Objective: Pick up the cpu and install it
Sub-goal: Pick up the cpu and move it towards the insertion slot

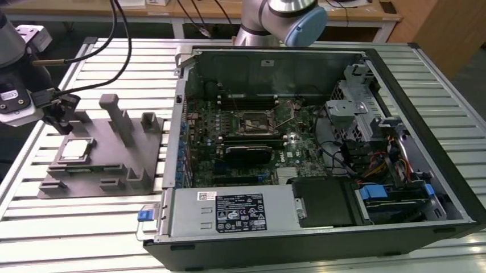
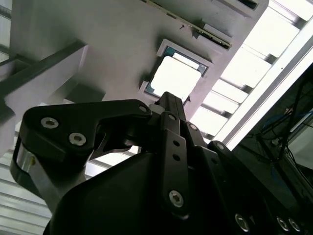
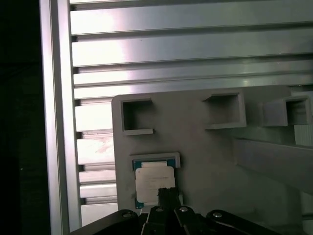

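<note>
Gripper (image 3: 166,192) hovering right over the cpu (image 3: 152,180)
Fingers (image 3: 167,198) look pinched together, nothing in them; cpu sits in the grey fixture (image 1: 102,164) pocket.

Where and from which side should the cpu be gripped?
By two opposite thin edges, from straight above: the cpu lies flat, metal top up, in a shallow recess of the grey fixture, so probably only its rim is free to pinch.

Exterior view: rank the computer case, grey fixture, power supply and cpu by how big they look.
1. computer case
2. grey fixture
3. power supply, not far behind the fixture and nearer the camera, so this pair is unsure
4. cpu, lying in the fixture, clearly the smallest
</note>
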{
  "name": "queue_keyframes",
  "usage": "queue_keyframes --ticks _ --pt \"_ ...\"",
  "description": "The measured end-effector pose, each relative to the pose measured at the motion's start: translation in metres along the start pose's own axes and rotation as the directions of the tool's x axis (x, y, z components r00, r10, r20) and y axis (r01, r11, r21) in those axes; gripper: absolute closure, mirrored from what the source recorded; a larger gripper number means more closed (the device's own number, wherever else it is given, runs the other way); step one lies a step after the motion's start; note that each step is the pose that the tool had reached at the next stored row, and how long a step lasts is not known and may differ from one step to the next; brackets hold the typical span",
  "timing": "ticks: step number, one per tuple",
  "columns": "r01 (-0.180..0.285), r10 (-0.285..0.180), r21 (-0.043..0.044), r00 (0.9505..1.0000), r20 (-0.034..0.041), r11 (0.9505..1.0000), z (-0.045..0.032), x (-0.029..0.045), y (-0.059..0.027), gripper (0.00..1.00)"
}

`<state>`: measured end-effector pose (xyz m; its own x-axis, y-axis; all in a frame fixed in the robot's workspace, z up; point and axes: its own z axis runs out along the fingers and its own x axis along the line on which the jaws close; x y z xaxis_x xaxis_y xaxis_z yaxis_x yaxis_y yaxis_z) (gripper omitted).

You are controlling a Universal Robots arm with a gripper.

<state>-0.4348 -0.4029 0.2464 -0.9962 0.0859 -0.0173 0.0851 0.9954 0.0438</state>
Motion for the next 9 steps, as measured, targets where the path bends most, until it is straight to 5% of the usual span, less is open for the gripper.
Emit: queue_keyframes --ticks 9 --pt "0.003 -0.003 0.0 1.0 -0.0002 1.0 0.0129 0.0027 -0.0038 0.89"
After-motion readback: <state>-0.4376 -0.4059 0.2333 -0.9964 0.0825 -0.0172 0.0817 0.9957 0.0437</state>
